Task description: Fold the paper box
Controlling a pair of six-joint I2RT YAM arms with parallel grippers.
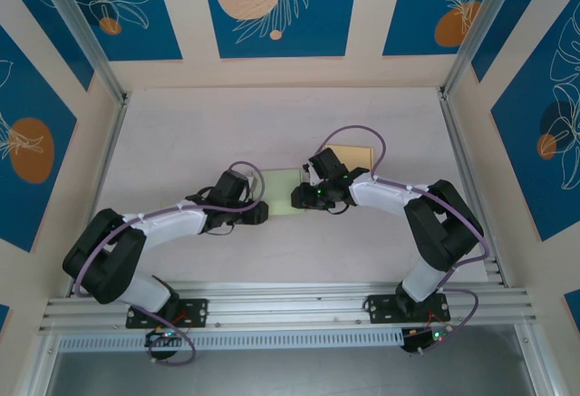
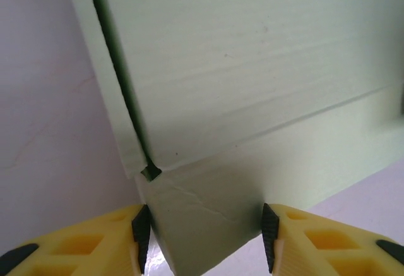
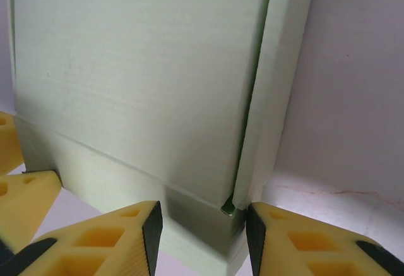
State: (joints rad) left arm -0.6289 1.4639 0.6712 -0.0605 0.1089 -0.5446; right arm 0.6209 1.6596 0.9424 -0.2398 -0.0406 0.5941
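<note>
Left end effector [image 2: 202, 228] and right end effector [image 3: 202, 225] clamp paper box [image 1: 281, 183] corners; overhead, tan panel [image 1: 353, 154] beyond.

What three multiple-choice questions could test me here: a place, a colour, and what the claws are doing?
1. Where is the box? A between the left gripper and right gripper; B far left corner; C on the metal rail.
2. Its colour? A red; B pale green; C black.
3. What are both grippers doing? A hanging empty; B holding a cup; C each closed on a box corner.
Answers: A, it lies between them; B, green in every view; C, each squeezes a corner flap from both sides.
</note>
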